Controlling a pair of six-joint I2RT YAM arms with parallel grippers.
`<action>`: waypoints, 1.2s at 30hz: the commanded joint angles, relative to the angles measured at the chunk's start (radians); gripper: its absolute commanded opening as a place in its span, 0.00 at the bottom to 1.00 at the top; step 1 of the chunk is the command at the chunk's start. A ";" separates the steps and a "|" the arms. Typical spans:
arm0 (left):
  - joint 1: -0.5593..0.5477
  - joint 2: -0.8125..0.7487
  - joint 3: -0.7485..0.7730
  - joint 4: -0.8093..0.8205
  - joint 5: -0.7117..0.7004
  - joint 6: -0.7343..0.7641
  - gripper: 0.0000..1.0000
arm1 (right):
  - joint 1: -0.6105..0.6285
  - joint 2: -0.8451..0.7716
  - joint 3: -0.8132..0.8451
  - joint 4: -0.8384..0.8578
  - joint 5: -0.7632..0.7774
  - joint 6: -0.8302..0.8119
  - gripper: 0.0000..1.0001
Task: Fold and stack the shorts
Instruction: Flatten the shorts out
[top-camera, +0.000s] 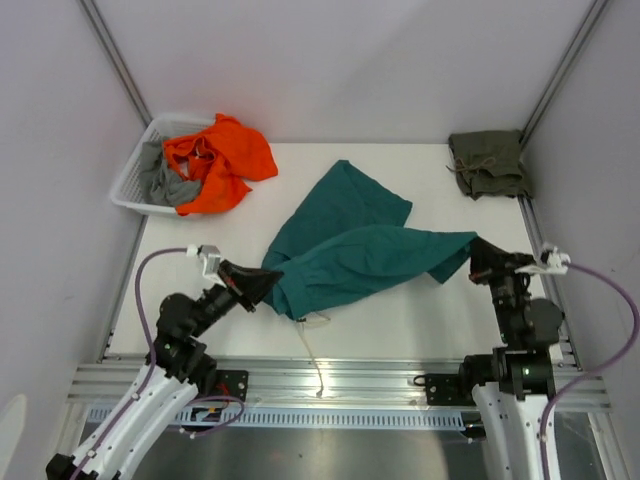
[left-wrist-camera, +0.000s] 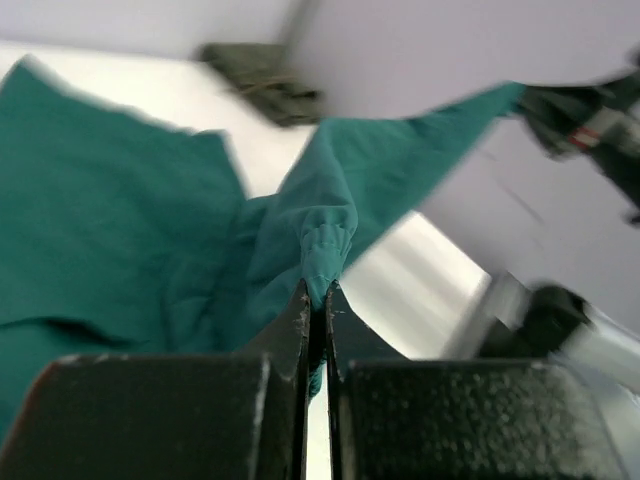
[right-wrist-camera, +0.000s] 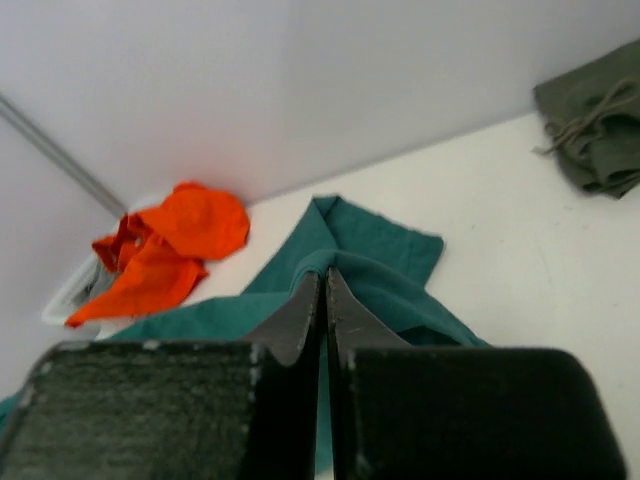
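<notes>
While both pairs of jaws are pressed shut on cloth, you have the teal shorts (top-camera: 350, 245) strung between them: your left jaws pinch one bunched end, your right jaws the other. The rest sags onto the worktop (top-camera: 420, 320) beyond them. An off-white cord (top-camera: 313, 355) trails just right of the left jaws. The olive shorts (top-camera: 488, 163) lie folded well beyond the right jaws. Well beyond the left jaws, a white basket (top-camera: 135, 160) holds an orange garment (top-camera: 215, 160), spilling over its rim, and a grey garment (top-camera: 168, 186).
</notes>
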 joint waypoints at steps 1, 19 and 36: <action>-0.139 -0.173 -0.094 0.114 0.006 0.075 0.00 | 0.001 -0.207 -0.041 -0.197 0.194 -0.001 0.00; -0.580 -0.211 -0.398 0.439 0.062 0.224 0.13 | 0.002 -0.232 -0.101 -0.224 0.445 -0.061 0.00; -0.764 -0.188 -0.412 0.492 -0.113 0.363 0.86 | -0.006 -0.261 0.169 -0.121 0.571 -0.297 0.66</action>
